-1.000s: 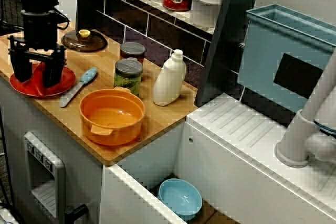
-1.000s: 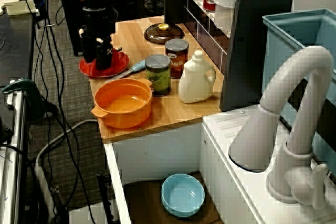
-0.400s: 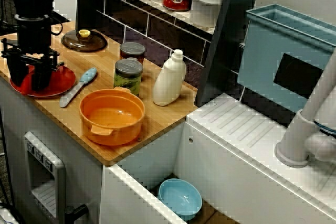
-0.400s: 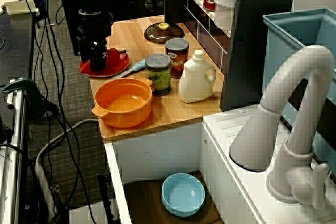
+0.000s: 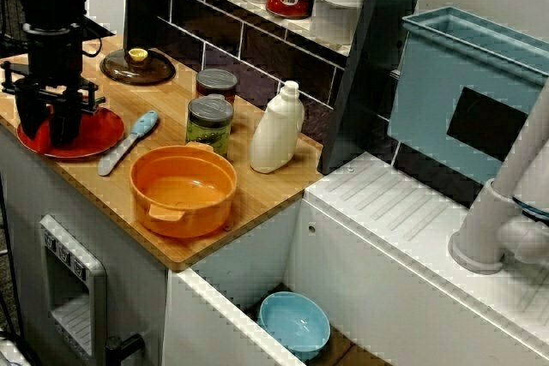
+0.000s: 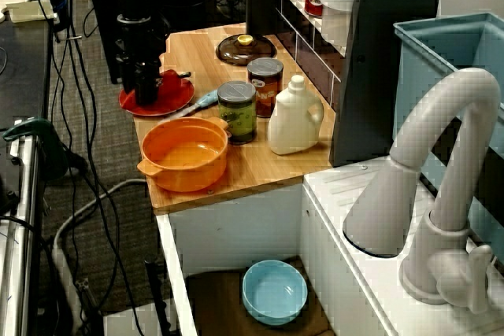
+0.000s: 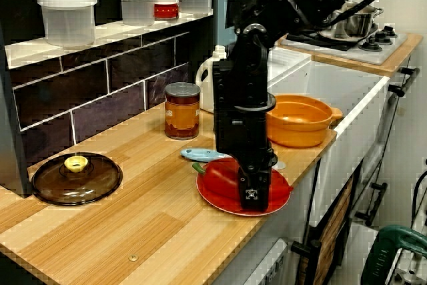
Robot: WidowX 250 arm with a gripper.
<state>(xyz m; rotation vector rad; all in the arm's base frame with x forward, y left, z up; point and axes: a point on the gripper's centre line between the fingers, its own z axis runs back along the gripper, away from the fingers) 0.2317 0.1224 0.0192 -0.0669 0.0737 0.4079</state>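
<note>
In the side view from the counter's end, my gripper (image 7: 250, 188) points straight down onto a red plate (image 7: 280, 195) at the front edge of the wooden counter. A red pepper (image 7: 223, 177) with a green stem lies on that plate, and the fingers are drawn in on it. In the view from above, the gripper (image 5: 49, 126) stands at the left of the plate (image 5: 94, 130). The view past the faucet shows the pepper (image 6: 169, 83) poking out beside the gripper (image 6: 146, 92). The pepper rests on the plate.
A blue spatula (image 5: 129, 141) lies just right of the plate, then an orange pot (image 5: 183, 190). A brown glass lid (image 5: 137, 66), a green can (image 5: 210, 123), a red jar (image 5: 217, 85) and a white bottle (image 5: 277, 130) stand behind. A blue bowl (image 5: 294, 323) sits in the sink.
The gripper shifted a little left over the plate and its fingers came together around the pepper. Between 0.4 s ago and now it has hardly moved.
</note>
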